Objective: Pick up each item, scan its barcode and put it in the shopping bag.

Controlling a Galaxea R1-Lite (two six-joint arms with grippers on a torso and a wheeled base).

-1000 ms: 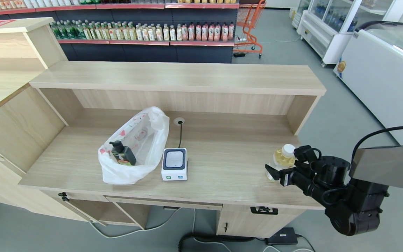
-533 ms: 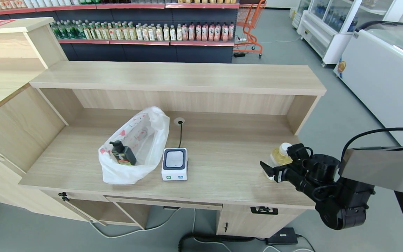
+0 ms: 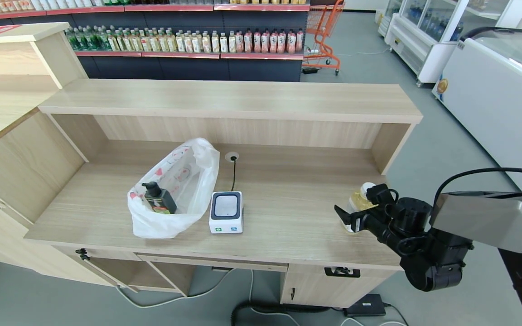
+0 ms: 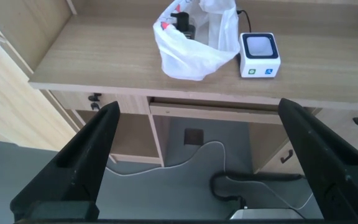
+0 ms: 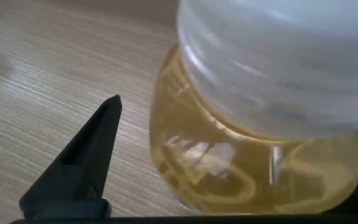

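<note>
A clear bottle of yellow liquid with a white cap stands near the right end of the wooden counter. My right gripper is open, with the bottle between its fingers; a gap shows beside one finger. A white plastic shopping bag lies open on the counter's left part and holds a dark pump bottle. The white scanner sits just right of the bag. My left gripper hangs open in front of the counter, higher than its top, facing the bag and scanner.
A raised shelf runs along the counter's back, with side walls at both ends. The scanner's cable leads to a hole in the counter. Bare wood lies between scanner and bottle. Store shelves and freezers stand beyond.
My right arm has moved left along the counter, and its fingers now reach further around the yellow bottle, covering more of it. Bag, scanner and left gripper have stayed put.
</note>
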